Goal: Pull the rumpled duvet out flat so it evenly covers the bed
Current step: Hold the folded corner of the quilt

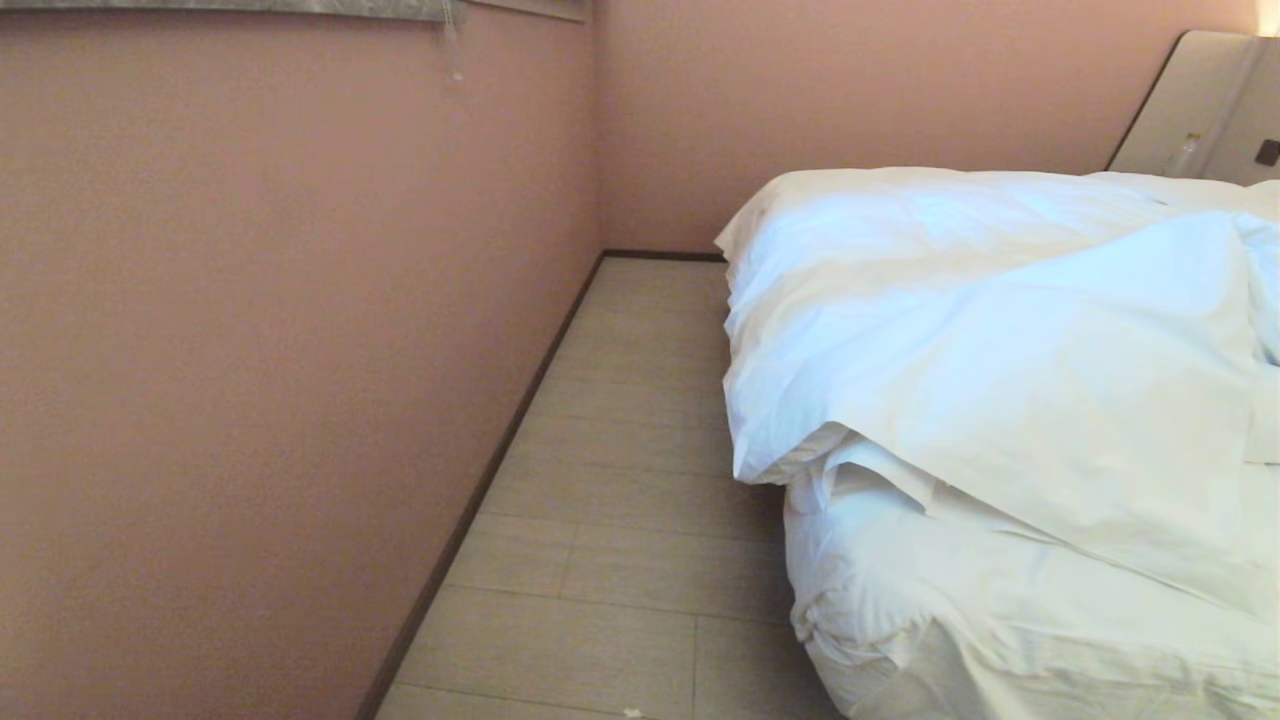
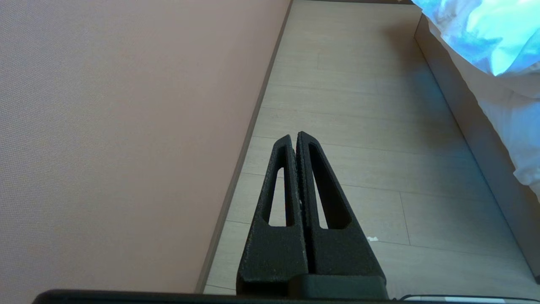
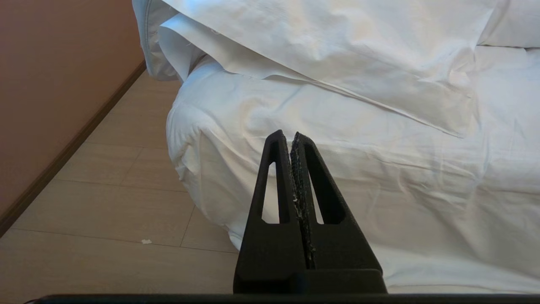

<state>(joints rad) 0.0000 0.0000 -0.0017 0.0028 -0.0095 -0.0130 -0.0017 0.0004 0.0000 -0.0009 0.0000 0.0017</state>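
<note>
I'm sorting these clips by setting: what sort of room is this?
Probably a bedroom, perhaps a hotel room. A bed with a white sheet carries a rumpled white duvet, a padded headboard panel stands against the pink wall, and a narrow strip of wood-look floor runs alongside.

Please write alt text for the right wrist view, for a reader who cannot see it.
The shut right gripper points at the near corner of the bed, touching nothing. The rumpled white duvet lies pulled back, leaving that corner uncovered. Beside the bed are the pale floor and a pink wall.
</note>
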